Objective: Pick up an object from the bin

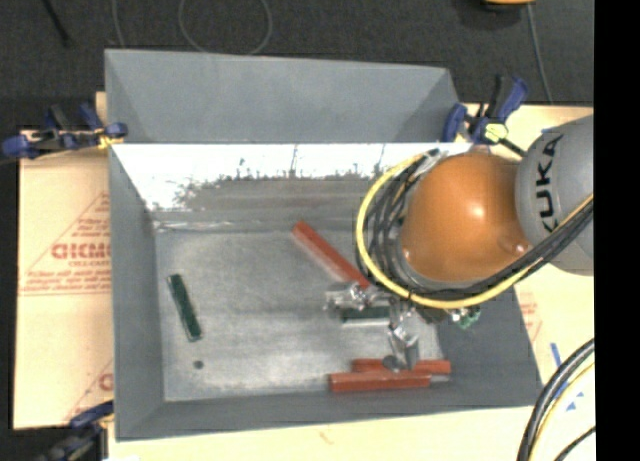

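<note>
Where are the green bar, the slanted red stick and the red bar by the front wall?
green bar (185, 306): camera view, on its middle.
slanted red stick (322, 252): camera view, at mid-length.
red bar (362, 382): camera view, on its left half.

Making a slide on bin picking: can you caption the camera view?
Gripper low in the grey bin by red-brown bars at its near wall; another red-brown bar and a dark green bar lie apart.

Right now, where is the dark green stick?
The dark green stick lies alone on the bin floor's left side in the camera view, apart from the gripper and red sticks.
</note>
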